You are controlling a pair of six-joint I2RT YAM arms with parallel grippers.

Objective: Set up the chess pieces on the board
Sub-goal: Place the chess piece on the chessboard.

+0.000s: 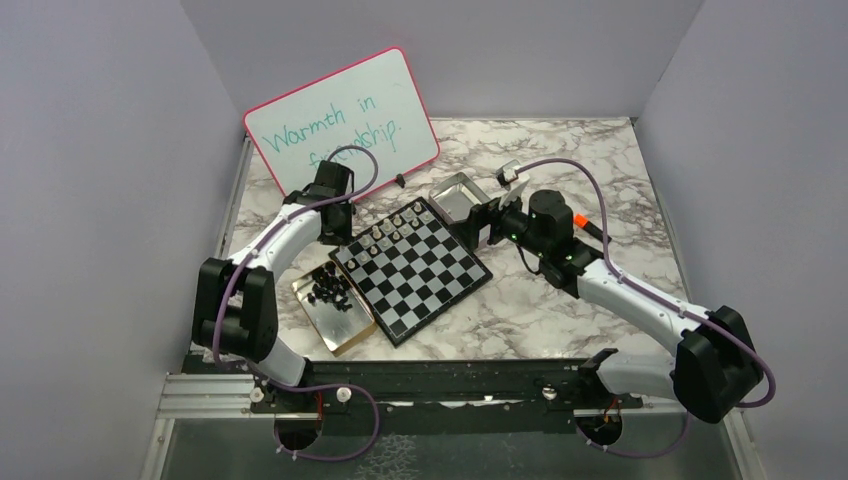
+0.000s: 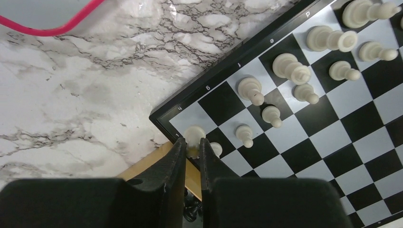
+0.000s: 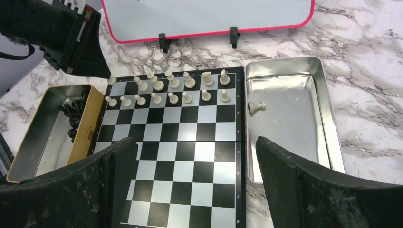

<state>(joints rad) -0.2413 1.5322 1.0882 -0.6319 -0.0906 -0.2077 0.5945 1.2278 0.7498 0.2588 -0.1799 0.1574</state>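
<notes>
The black and white chessboard (image 1: pixel 425 275) lies mid-table. Cream chessmen (image 3: pixel 173 83) stand in its two far rows, and they also show in the left wrist view (image 2: pixel 290 66). My left gripper (image 2: pixel 192 145) is shut on a cream piece (image 2: pixel 194 134) above the board's far left corner square; in the top view the gripper (image 1: pixel 338 232) is at that corner. Black chessmen (image 1: pixel 330 288) lie in a gold tin (image 1: pixel 345 330) left of the board. My right gripper (image 3: pixel 194 142) is open and empty above the board's right side. One cream piece (image 3: pixel 256 106) lies in a silver tin (image 3: pixel 328 123).
A pink-rimmed whiteboard (image 1: pixel 340 120) stands behind the board on small feet. The silver tin (image 1: pixel 455 195) touches the board's far right edge. The gold tin (image 3: pixel 19 156) abuts the left edge. Marble tabletop (image 1: pixel 540 310) surrounds them, with grey walls on three sides.
</notes>
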